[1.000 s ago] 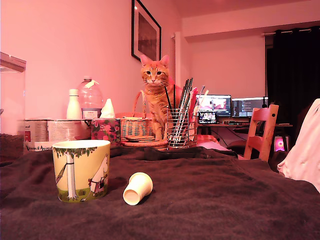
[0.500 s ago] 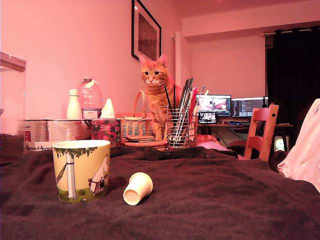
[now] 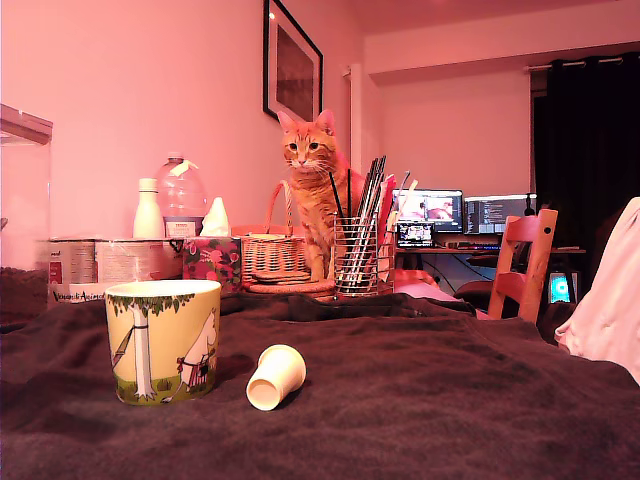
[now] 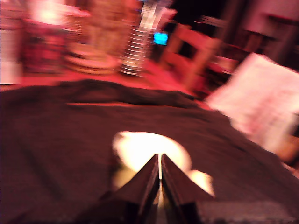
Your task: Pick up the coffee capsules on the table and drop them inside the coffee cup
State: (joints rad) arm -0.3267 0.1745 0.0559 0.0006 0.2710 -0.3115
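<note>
Capsule is seen lying on its side on the brown-clothed worktop, narrow end toward the camera, just beside the mug on the exterior view's right, not touching it. Mug is stood upright. Behind, a wire pen holder and an orange cat are noted. Wrist view is blurred: gripper is shown with its jaws nearly pressed together, nothing between them, a pale blur beyond.

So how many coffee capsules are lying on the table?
1. The coffee capsule lies on its side on the table, apart from the coffee cup, on its right in the exterior view.
</note>
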